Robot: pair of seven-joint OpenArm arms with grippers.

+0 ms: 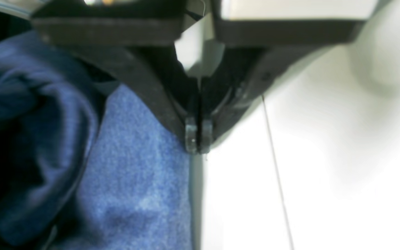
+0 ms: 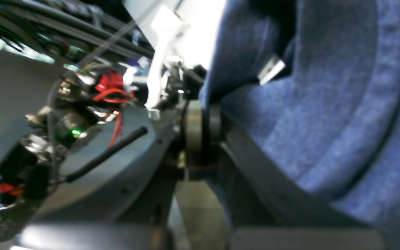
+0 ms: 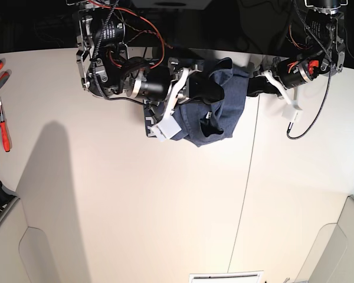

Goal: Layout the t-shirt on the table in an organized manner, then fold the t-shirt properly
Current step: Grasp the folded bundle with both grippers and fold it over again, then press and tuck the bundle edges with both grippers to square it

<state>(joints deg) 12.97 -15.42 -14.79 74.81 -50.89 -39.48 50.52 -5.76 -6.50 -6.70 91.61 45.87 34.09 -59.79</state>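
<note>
Both grippers (image 3: 215,79) (image 3: 249,82) pinched on t-shirt (image 3: 224,112)

Most of the table (image 3: 165,224) is bare, so a gripper has lots of room there. The t-shirt (image 3: 224,112) is bunched up at the far edge. Red tools (image 3: 4,127) lie at one side.
</note>
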